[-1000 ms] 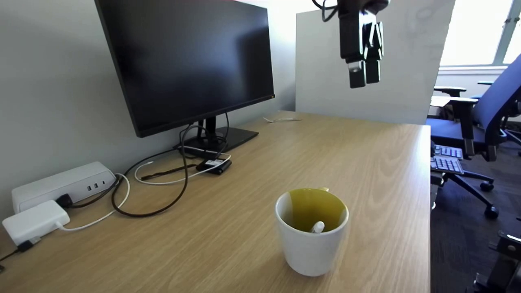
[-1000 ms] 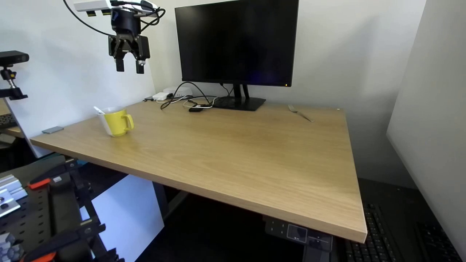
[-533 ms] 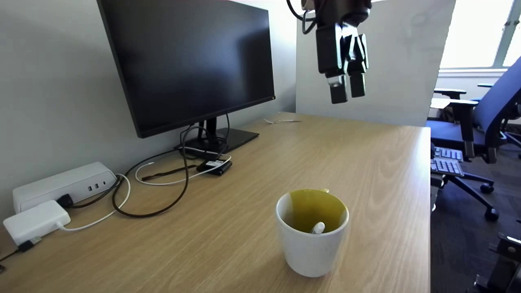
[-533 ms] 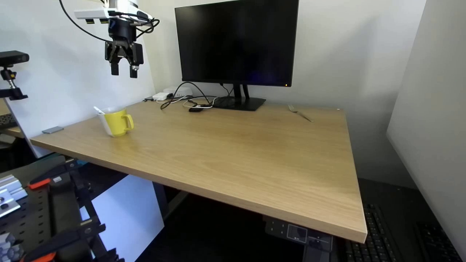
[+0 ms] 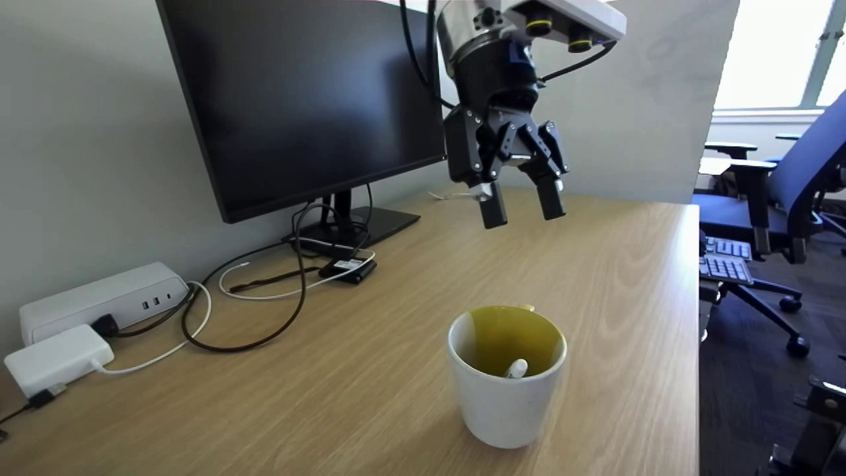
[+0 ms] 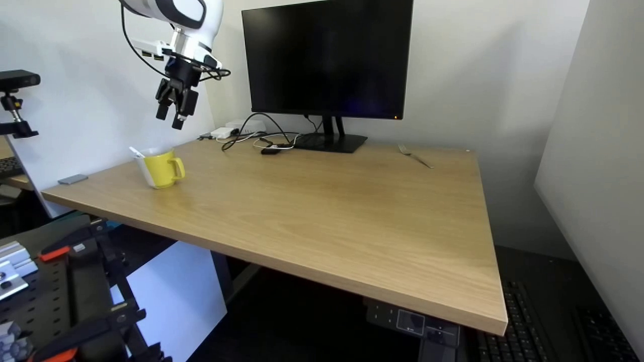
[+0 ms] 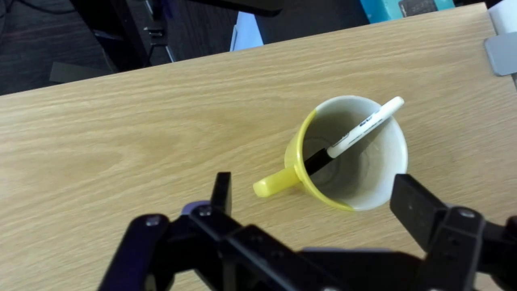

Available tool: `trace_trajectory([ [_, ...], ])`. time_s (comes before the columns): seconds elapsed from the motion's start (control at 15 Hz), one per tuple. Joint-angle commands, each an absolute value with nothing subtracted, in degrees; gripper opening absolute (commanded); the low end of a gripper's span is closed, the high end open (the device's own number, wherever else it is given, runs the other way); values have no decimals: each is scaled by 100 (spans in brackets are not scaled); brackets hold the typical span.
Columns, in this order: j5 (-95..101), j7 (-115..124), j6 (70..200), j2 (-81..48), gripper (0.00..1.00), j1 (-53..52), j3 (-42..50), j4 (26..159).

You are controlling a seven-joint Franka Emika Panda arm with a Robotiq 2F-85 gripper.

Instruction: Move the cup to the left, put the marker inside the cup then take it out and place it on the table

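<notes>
The cup [image 7: 381,173], white with a yellow side and handle, stands upright on the table [image 6: 322,216] in both exterior views. Inside it leans the marker [image 7: 359,131]: its black end rests down in the cup and its white end pokes past the rim. That white end [image 5: 516,369] also shows in an exterior view. Above the cup, tilted and well apart from it, hangs my gripper [image 5: 524,219]; its jaws are wide with nothing between them. In the wrist view the cup lies beyond the fingertips, its handle nearer the left finger [image 7: 222,192].
Behind stands a monitor [image 6: 327,60] on its black base. Looped cables, a small black box [image 5: 348,269], a white power strip [image 5: 106,301] and a white adapter [image 5: 58,360] lie along the wall. A fork [image 6: 415,157] lies farther off. The cup stands near the desk's front edge.
My gripper has come down towards the cup and has tilted and turned, with its jaws staying wide. Cup and marker have not moved.
</notes>
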State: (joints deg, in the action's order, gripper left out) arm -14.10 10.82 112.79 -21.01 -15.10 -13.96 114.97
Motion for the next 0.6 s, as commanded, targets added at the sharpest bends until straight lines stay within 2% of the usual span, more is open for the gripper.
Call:
trace_trajectory([
  [0.0,-1748,1310,10692,-2855,100,-1538,-1384,10725],
  [0.53,-2365,2026,9123,-4233,100,-1633,-1344,9123],
])
